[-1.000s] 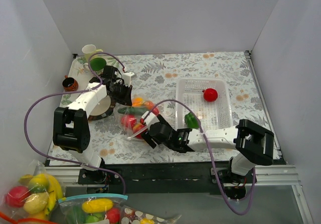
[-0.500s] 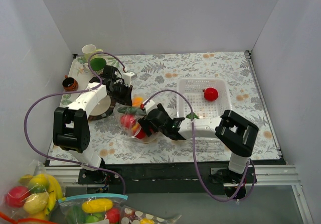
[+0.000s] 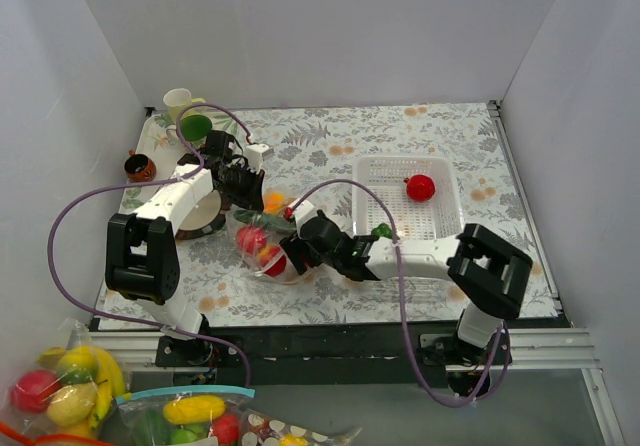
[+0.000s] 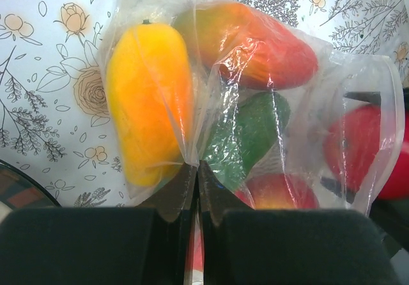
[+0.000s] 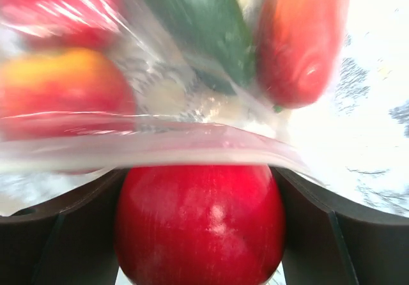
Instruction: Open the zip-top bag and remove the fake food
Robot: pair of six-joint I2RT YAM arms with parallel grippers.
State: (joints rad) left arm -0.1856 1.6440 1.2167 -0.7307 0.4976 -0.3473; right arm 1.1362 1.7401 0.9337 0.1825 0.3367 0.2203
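The zip-top bag (image 3: 258, 228) lies left of centre on the flowered table, its whitish zip strip (image 5: 160, 138) at the near side. My left gripper (image 3: 245, 188) is shut on a fold of its far end (image 4: 197, 170). Through the plastic show a yellow fruit (image 4: 150, 100), an orange-red one (image 4: 255, 48), a green one (image 4: 246, 131) and a red-yellow one (image 4: 275, 192). My right gripper (image 3: 283, 258) is at the bag's mouth, shut on a red apple (image 5: 199, 224) just under the zip strip. A red fruit (image 3: 420, 187) and a green one (image 3: 380, 232) lie in the white basket (image 3: 440, 246).
A cream cup (image 3: 180, 99), a green cup (image 3: 194, 126), a small brown pot (image 3: 140, 166) and a dark dish (image 3: 200, 218) stand at the left back. Off the table, bottom left, lie a fruit bag (image 3: 60, 386) and a teal-zipped bag (image 3: 190, 416).
My right gripper has moved only a little at the bag's mouth and now has the red apple between its fingers. The left arm has not moved.
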